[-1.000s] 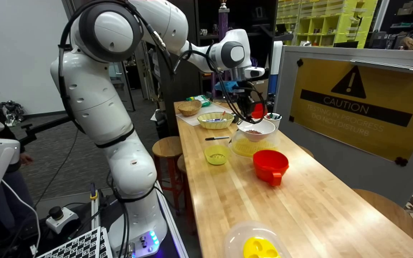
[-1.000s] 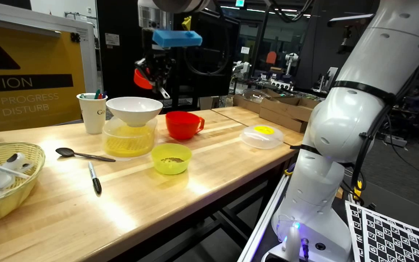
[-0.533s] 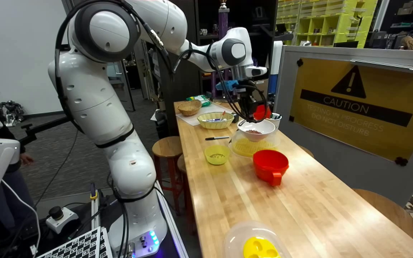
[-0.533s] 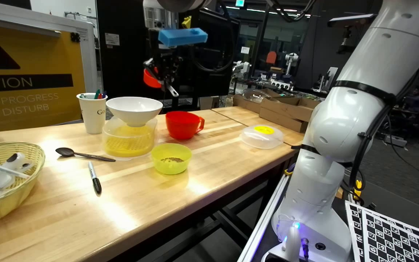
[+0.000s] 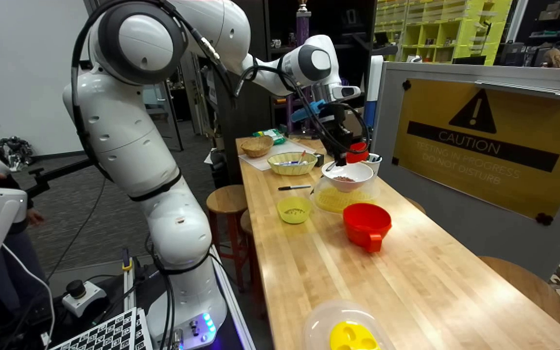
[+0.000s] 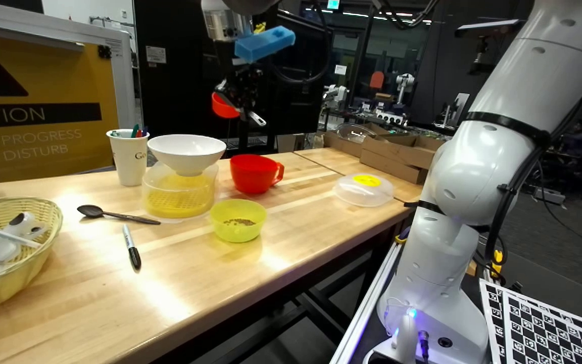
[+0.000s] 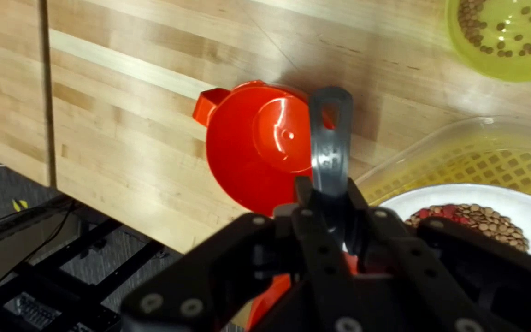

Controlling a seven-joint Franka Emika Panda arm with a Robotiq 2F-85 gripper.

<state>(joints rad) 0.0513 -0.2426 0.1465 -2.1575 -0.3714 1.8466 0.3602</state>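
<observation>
My gripper [image 7: 329, 196] is shut on the dark handle [image 7: 332, 138] of a red scoop [image 6: 224, 106], held in the air. The scoop's red cup also shows in an exterior view [image 5: 357, 153]; in the wrist view the gripper mostly hides it. Below stands a red mug [image 6: 249, 181] on the table, its handle to one side. A white bowl [image 6: 186, 157] rests on a clear container with a yellow grid [image 6: 180, 199]; it holds brown and red pieces [image 7: 482, 221]. A yellow-green bowl [image 6: 235, 233] nearby holds some brown pieces [image 7: 473, 27].
On the table are a dark spoon [image 6: 116, 216], a marker [image 6: 132, 247], a paper cup of pens [image 6: 132, 162], a wicker basket [image 6: 33, 268] and a clear domed lid [image 6: 364, 189]. Cardboard boxes [image 6: 397, 162] stand behind. A grey partition [image 5: 445, 204] runs along the table.
My gripper, with the scoop, has moved toward the red mug's side, away from above the white bowl, and has tilted. The things on the table have not moved.
</observation>
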